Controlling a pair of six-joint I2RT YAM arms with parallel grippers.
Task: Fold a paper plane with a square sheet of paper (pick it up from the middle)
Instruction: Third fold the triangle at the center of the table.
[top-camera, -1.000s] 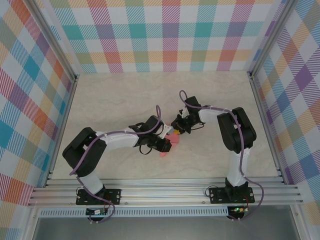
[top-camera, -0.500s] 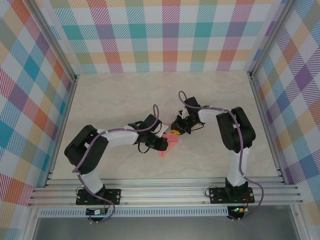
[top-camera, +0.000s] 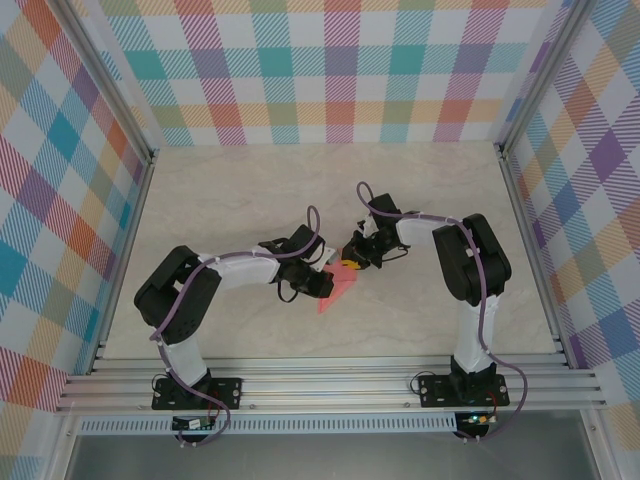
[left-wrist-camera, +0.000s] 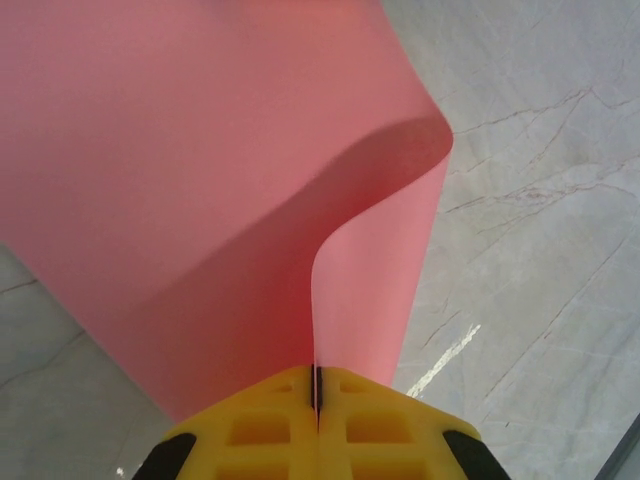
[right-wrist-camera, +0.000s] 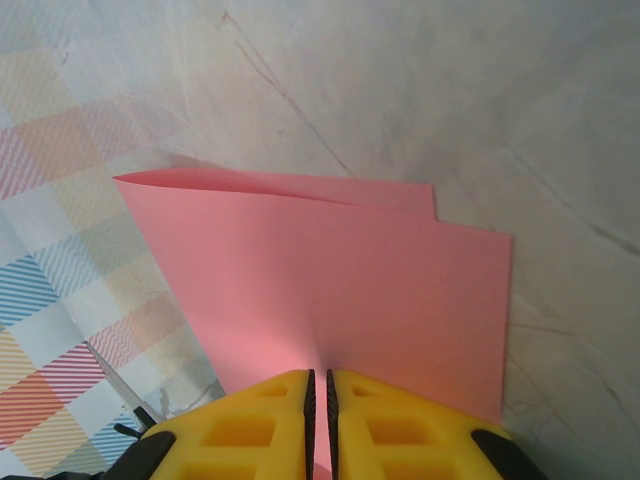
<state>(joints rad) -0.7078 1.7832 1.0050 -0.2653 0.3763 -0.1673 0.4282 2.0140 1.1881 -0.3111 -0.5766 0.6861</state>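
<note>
Both arms meet near the middle of the counter (top-camera: 240, 200), with the square sheet of paper (top-camera: 334, 293) caught between them, a salmon-pink wedge pointing toward the near edge. The left gripper (left-wrist-camera: 318, 385) is clenched on 1 edge of it. From its wrist view the sheet bows away in a soft loop, doubled over without a sharp crease. The right gripper (right-wrist-camera: 318, 385) rests on the paper, its fingers slightly apart, and there 2 layers show, their far corners slightly offset. Whether the lower tip brushes the counter I can't tell.

The paper looks featherlight and limp. It curls wherever nothing supports it, and I'd guess it wrinkles or tears if the 2 arms pull apart too hard. It's smooth, so a shallow pinch could slip. The best hold, to my eye, is close to the fold line, leaving the layers free to be lined up before a crease is pressed.
</note>
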